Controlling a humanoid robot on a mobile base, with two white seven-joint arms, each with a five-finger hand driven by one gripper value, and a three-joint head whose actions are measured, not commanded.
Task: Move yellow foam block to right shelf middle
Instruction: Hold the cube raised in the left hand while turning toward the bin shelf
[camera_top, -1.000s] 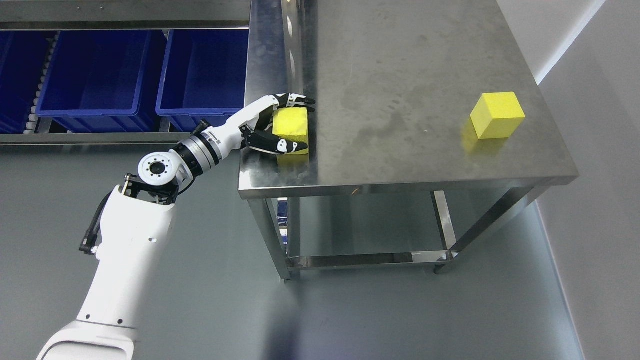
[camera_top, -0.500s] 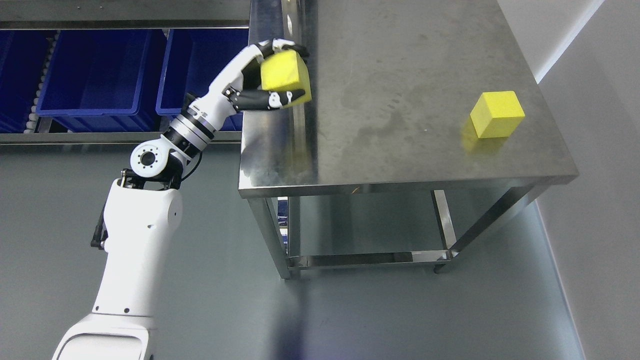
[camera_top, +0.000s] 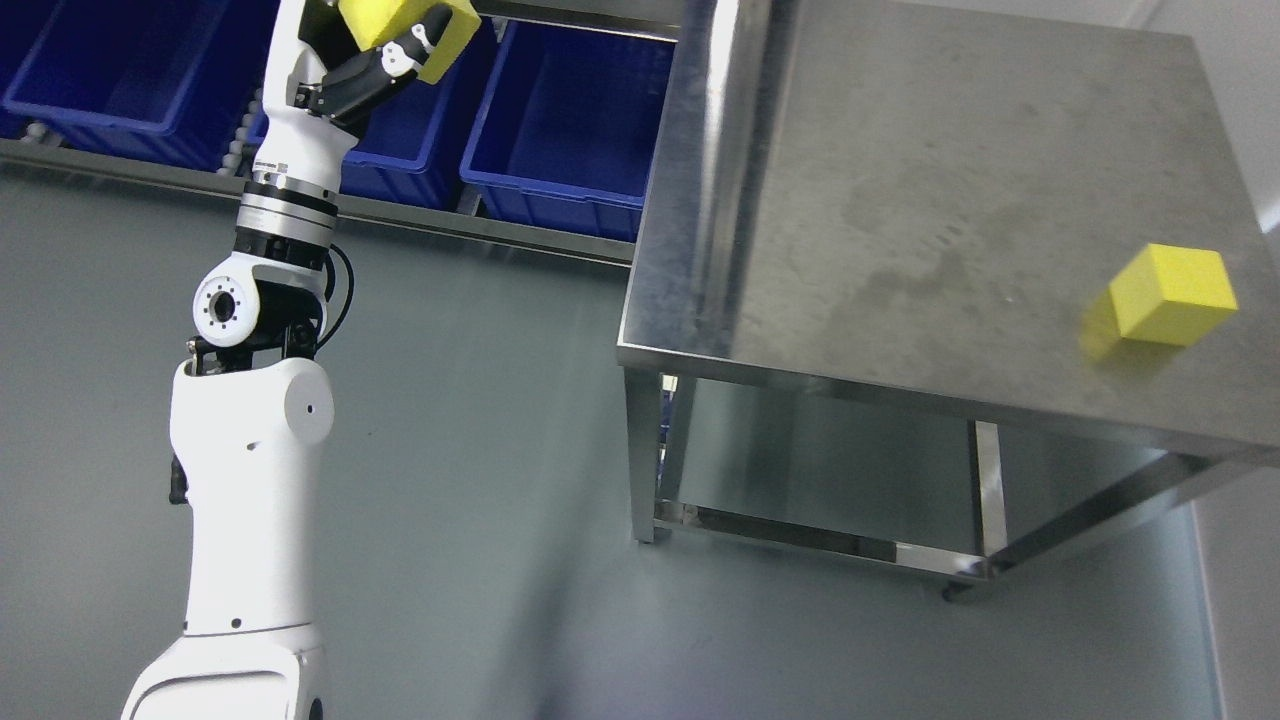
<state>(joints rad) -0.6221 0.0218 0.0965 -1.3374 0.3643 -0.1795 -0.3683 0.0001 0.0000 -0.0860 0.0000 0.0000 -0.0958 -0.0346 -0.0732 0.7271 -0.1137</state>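
Observation:
My left hand (camera_top: 385, 45) is raised to the top edge of the head view, its fingers shut on a yellow foam block (camera_top: 405, 28) that is partly cut off by the frame. It hangs in front of the blue bins, left of the steel table (camera_top: 900, 200) and well off it. A second yellow foam block (camera_top: 1170, 295) rests near the table's right front corner. My right arm does not show.
Several blue bins (camera_top: 560, 130) stand in a row on a low rack (camera_top: 450, 215) behind my arm. The table has a raised steel lip (camera_top: 715, 150) along its left side and lower crossbars (camera_top: 800, 535). Grey floor (camera_top: 480, 450) lies in front.
The hand has lifted the block off the table's left edge and carried it up and left, over the bins. The camera has turned left, shifting the whole scene rightward.

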